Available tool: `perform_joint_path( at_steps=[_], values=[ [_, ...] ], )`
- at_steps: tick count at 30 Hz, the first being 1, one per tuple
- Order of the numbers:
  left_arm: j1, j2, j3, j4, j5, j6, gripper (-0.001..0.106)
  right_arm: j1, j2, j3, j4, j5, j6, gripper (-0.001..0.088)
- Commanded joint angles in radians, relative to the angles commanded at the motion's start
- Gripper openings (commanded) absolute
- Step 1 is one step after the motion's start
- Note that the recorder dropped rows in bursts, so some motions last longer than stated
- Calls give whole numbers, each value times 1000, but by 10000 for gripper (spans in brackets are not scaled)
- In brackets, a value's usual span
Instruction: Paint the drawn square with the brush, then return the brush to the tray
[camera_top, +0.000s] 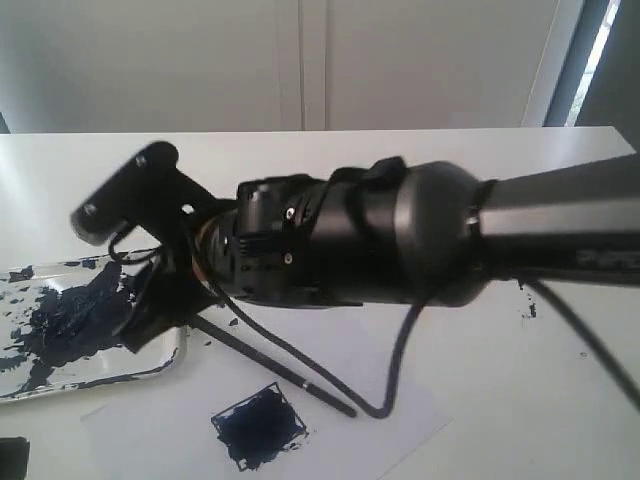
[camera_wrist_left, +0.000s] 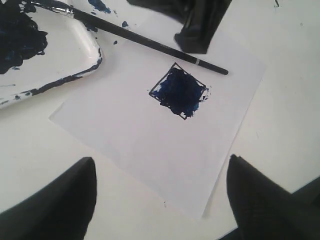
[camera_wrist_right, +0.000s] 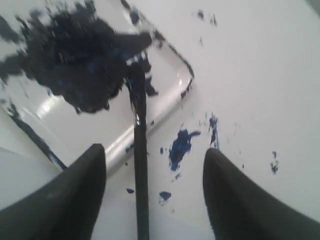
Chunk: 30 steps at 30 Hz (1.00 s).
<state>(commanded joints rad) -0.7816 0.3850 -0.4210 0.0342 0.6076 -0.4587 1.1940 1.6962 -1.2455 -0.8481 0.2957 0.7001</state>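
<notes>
Brush down, bristles in the tray

The left gripper (camera_wrist_left: 160, 160) hangs wide and empty over the edge of the paper sheet (camera_wrist_left: 150, 145). Far left in the exterior view, the tray (camera_top: 150, 372) holds its big blue-black blob. The brush (camera_top: 270, 365) lies with its tip in that paint, handle slanting out over the rim onto the sheet. The right gripper (camera_wrist_right: 152, 152) sits above the handle, fingers spread wide and clear of it (nothing gripped). Just beside the handle's end is the drawn square (camera_top: 258, 427), filled dark blue, with a few white bits at the corners. Paint splatters (camera_wrist_right: 182, 142) dot the table (camera_top: 520, 400) near the tray.
</notes>
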Motion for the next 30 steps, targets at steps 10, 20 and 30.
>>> perform_joint_path(
  at_steps=[10, 20, 30],
  values=[
    [0, 0, 0, 0, 0, 46, 749, 120, -227, 9, 29, 254, -27, 0],
    [0, 0, 0, 0, 0, 46, 749, 175, -434, 245, 63, 289, -20, 0],
    [0, 0, 0, 0, 0, 46, 749, 175, -676, 492, 69, 293, 116, 0]
  ],
)
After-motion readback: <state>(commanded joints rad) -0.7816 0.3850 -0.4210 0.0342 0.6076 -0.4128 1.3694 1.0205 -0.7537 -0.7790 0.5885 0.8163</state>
